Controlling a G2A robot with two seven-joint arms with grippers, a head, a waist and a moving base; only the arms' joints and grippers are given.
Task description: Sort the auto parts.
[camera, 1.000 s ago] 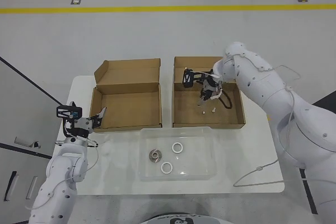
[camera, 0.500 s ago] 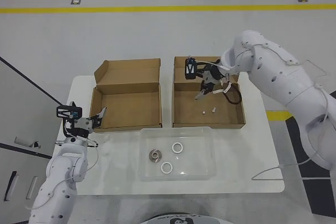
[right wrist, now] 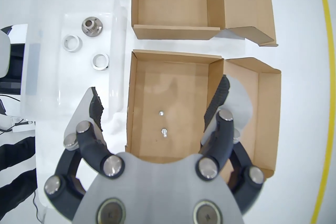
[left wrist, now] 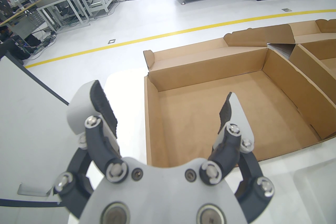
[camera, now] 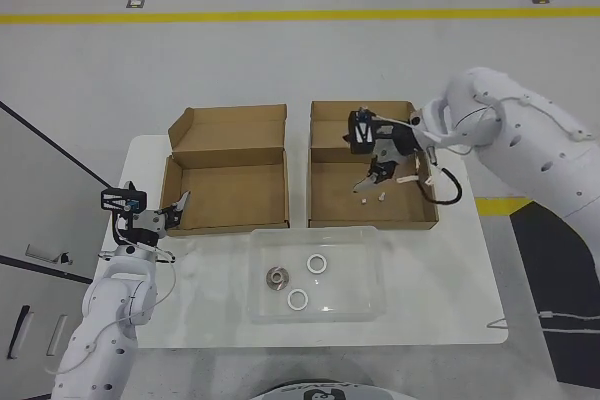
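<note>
Two small bolts (camera: 371, 199) (right wrist: 161, 113) lie on the floor of the right cardboard box (camera: 420, 205) (right wrist: 147, 130). My right gripper (camera: 372, 178) (right wrist: 160, 96) hangs open and empty above that box. A clear plastic bin (camera: 316, 311) (right wrist: 39, 78) at the table's front holds a grey flanged hub (camera: 276, 277) (right wrist: 91, 24) and two metal rings (camera: 317, 264) (camera: 298, 299) (right wrist: 71, 42). My left gripper (camera: 178, 204) (left wrist: 168, 107) stands open and empty at the near left corner of the left cardboard box (camera: 225, 195) (left wrist: 210, 104), which holds nothing.
Both boxes have their lids folded back toward the far side. The white table (camera: 210, 310) has bare room left of the bin and at its right end. A yellow floor line (camera: 300, 16) runs beyond the table.
My right arm has drawn back to the right and risen above the right box, leaving the two bolts on its floor. The left arm has not moved.
</note>
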